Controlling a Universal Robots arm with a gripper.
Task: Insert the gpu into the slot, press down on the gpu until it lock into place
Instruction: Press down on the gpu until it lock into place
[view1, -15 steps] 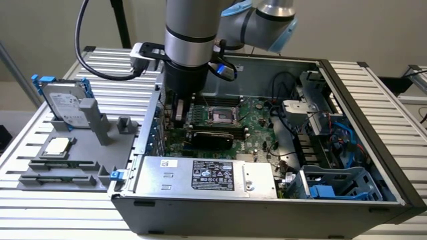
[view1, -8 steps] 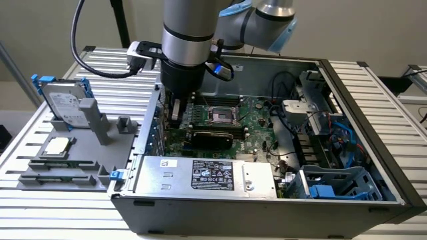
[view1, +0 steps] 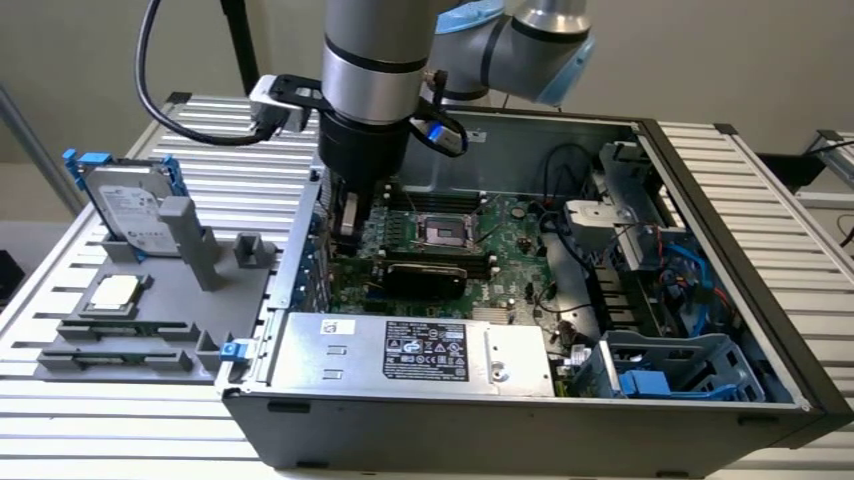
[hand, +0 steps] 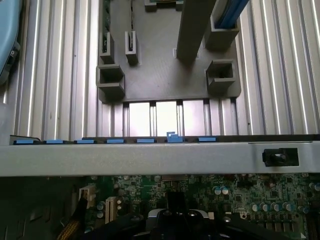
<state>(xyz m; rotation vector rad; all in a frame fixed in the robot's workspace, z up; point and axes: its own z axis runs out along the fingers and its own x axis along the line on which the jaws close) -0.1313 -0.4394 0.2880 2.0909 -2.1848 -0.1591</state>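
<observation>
My gripper (view1: 350, 225) hangs inside the open computer case (view1: 747, 330), down over the green circuit board (view1: 514, 262) near the case's wall on the exterior view's left. My fingers are clenched tight, and I cannot make out anything gripped between them. The gpu (view1: 424, 277) sits on the board just beside me, toward the exterior view's right and a little nearer the camera than my fingers: a flat black card standing along the board between the processor socket (view1: 443, 229) and the silver power-supply box (view1: 414, 350). Its long axis runs across the exterior view from left to right, roughly level with the near edge of the box, so one end of it lies close under my wrist and the other reaches away toward the middle of the case. I cannot see the slot under the card, so I judge, rather than see, that the card is already set over it; whether it is pushed fully home I cannot tell. In the wrist view the board (hand: 240, 192) spreads below the case's grey rim (hand: 150, 157). Outside the case, on the exterior view's left, the grey tray (view1: 147, 300) carries the hard drive (view1: 131, 208), well apart from my work.
</observation>
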